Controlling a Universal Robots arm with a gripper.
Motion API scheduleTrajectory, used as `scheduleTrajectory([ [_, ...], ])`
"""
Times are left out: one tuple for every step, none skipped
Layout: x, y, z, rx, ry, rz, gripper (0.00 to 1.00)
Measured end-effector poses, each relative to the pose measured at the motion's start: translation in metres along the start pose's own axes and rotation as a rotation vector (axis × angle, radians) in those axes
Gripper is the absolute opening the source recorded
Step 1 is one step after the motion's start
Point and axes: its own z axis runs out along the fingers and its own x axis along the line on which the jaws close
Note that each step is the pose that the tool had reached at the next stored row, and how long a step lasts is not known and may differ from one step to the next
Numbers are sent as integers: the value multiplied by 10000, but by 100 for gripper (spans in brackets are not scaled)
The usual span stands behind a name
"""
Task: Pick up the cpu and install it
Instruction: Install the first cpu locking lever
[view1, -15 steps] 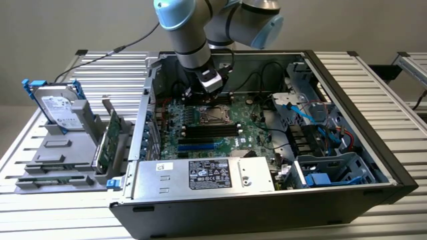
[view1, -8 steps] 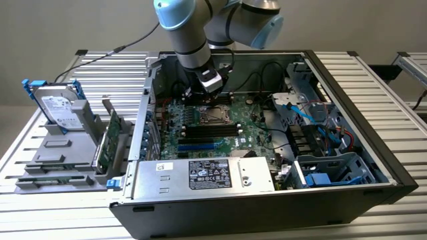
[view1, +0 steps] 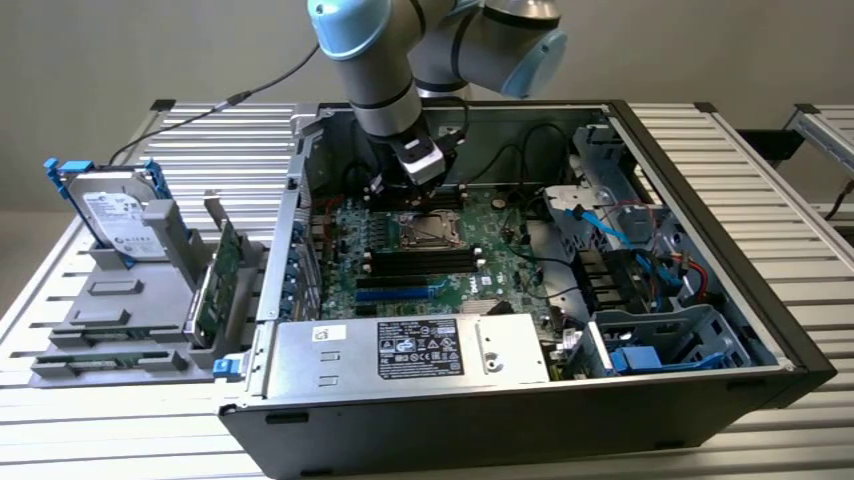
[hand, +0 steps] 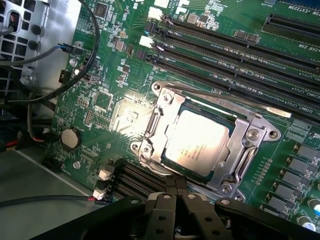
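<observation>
While the cpu (hand: 195, 141) lies flat in its socket frame (hand: 250, 135) on the motherboard (hand: 107, 75), the gripper (hand: 175, 192) hangs just beside it with fingers pressed together and empty, so good work here means keeping clear of the seated chip.

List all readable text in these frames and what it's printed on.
None reads with certainty.
cpu in its socket: faint rows of print on the metal top, too blurred.
Motherboard: white silkscreen by the memory slots, too small and inverted.
Power supply label: dense print and marks, too small.
Hard drive label: too small.
</observation>
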Motion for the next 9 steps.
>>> scheduleTrajectory([
  [0,0,0,1,1,0,11],
  [0,-1,0,1,1,-1,11],
  [0,-1,0,1,1,-1,11],
  [1,0,0,1,-1,0,11],
  [2,0,0,1,-3,0,11],
  [4,1,0,0,-4,0,11],
  [5,2,0,-1,-5,-1,11],
  [6,3,0,-1,-5,-1,11],
  [7,3,0,-1,-5,-2,11],
])
